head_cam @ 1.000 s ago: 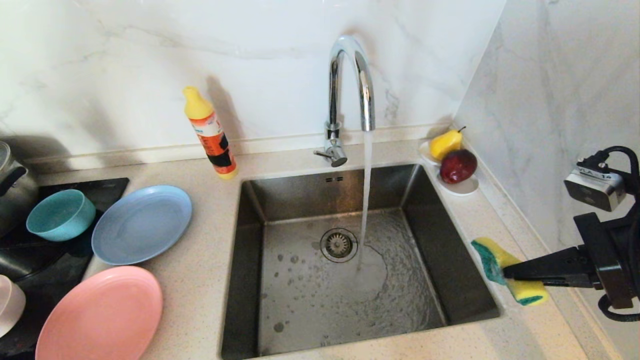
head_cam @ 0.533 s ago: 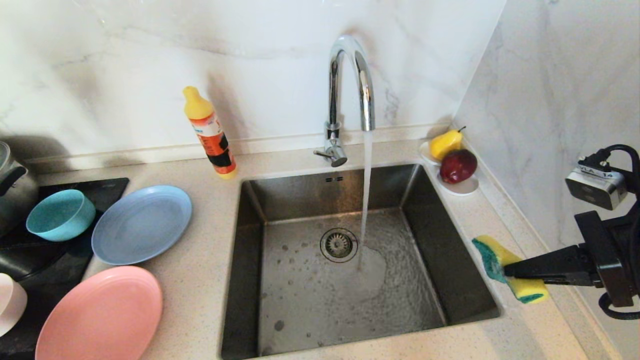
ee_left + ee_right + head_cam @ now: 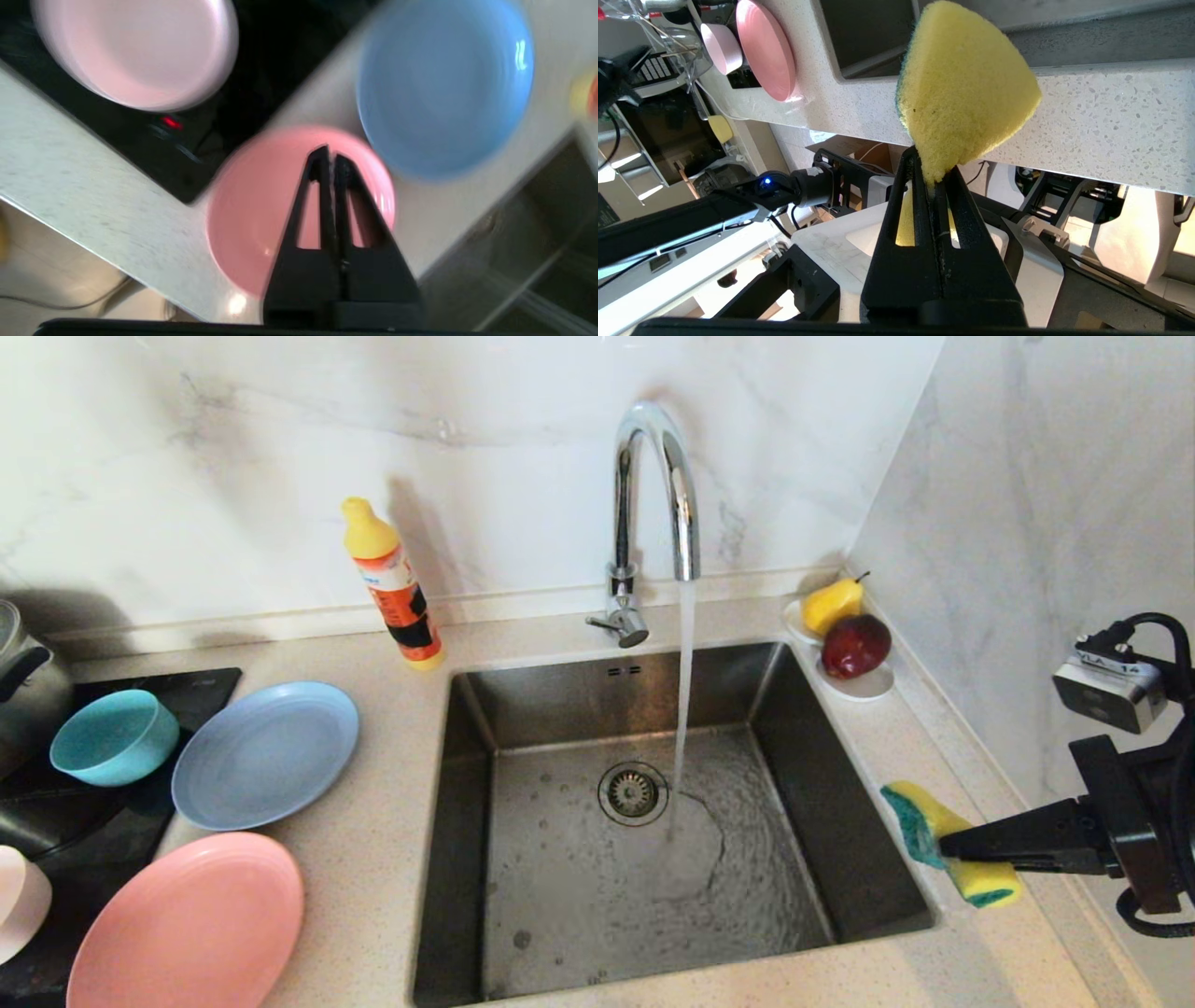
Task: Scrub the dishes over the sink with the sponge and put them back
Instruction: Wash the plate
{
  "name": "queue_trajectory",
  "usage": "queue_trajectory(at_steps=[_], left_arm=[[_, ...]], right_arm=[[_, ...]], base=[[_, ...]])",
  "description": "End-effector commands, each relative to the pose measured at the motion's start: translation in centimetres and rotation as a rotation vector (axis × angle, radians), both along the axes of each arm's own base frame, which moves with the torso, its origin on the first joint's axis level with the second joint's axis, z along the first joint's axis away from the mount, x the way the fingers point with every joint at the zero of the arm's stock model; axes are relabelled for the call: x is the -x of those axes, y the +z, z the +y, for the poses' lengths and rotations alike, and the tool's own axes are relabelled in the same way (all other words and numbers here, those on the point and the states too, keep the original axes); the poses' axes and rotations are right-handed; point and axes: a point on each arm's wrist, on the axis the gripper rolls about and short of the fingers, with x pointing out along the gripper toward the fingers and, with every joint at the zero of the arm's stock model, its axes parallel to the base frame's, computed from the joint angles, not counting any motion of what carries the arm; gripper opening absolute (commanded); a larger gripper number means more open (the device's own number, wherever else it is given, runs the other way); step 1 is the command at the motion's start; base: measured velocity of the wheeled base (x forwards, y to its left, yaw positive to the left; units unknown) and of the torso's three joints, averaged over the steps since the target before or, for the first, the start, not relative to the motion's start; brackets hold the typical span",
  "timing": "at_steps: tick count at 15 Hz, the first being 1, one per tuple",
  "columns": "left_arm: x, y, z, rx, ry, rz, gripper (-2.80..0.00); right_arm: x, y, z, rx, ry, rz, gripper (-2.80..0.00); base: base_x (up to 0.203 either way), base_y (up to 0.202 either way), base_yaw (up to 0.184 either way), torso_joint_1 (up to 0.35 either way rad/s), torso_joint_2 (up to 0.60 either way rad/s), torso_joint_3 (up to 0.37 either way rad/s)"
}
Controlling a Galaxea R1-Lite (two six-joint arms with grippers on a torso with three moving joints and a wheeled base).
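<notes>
My right gripper [image 3: 941, 845] is shut on the yellow and green sponge [image 3: 934, 831], held over the counter just right of the sink [image 3: 448, 803]. In the right wrist view the sponge [image 3: 966, 84] bulges out past the right gripper [image 3: 931, 175]. My left gripper [image 3: 331, 161] is out of the head view. In its wrist view it is shut and empty above the salmon-pink plate [image 3: 252, 219]. On the counter left of the sink lie the salmon-pink plate [image 3: 187, 924] and the grey-blue plate [image 3: 266, 756]. The teal bowl [image 3: 112, 737] and the pale pink bowl [image 3: 19, 901] stand on the black cooktop [image 3: 93, 831].
Water runs from the chrome faucet [image 3: 653, 495] into the basin beside the drain strainer [image 3: 632, 792]. An orange detergent bottle [image 3: 392, 588] stands at the back wall. A small white dish [image 3: 868, 686] with a pear and an apple sits at the sink's back right corner. A metal pot [image 3: 23, 681] is at the far left.
</notes>
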Motion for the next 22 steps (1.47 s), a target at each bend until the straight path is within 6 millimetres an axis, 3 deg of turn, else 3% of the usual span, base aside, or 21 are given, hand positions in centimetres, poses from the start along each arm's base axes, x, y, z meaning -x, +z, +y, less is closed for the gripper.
queue_trajectory(at_steps=[1, 3, 5, 6, 7, 12, 22], left_arm=[[-1.7, -0.7, -2.4, -0.012, -0.11, 0.048, -2.8], [-4.0, -3.2, -2.9, -0.01, -0.145, 0.17, -2.8], [-6.0, -5.8, -2.1, 0.016, -0.155, 0.246, -2.8], [-7.0, -6.9, -1.6, 0.023, -0.155, 0.264, -1.99], [-7.9, -7.9, -1.2, 0.028, -0.154, 0.275, 0.0], [-10.1, -10.9, 0.0, 0.073, -0.152, 0.305, 0.0], [-12.9, -11.8, 0.2, 0.077, -0.125, 0.204, 0.0]], right_arm=[[-0.1, -0.1, 0.0, -0.001, 0.0, 0.01, -2.8], [-0.1, -0.2, 0.0, 0.0, 0.0, 0.013, -2.8], [-0.2, -0.2, 0.1, 0.001, 0.0, 0.014, -2.8], [-0.2, -0.2, 0.1, 0.002, 0.001, 0.015, -2.8], [-0.4, -0.3, 0.1, 0.003, 0.001, 0.018, -2.8], [-1.1, -0.6, 0.2, 0.004, -0.005, 0.022, -2.8], [-1.5, -0.9, -0.4, 0.009, -0.03, 0.029, -2.8]], base=[[0.0, 0.0, 0.0, 0.0, 0.0, 0.0], [0.0, 0.0, 0.0, 0.0, 0.0, 0.0], [0.0, 0.0, 0.0, 0.0, 0.0, 0.0], [0.0, 0.0, 0.0, 0.0, 0.0, 0.0], [0.0, 0.0, 0.0, 0.0, 0.0, 0.0], [0.0, 0.0, 0.0, 0.0, 0.0, 0.0], [0.0, 0.0, 0.0, 0.0, 0.0, 0.0]])
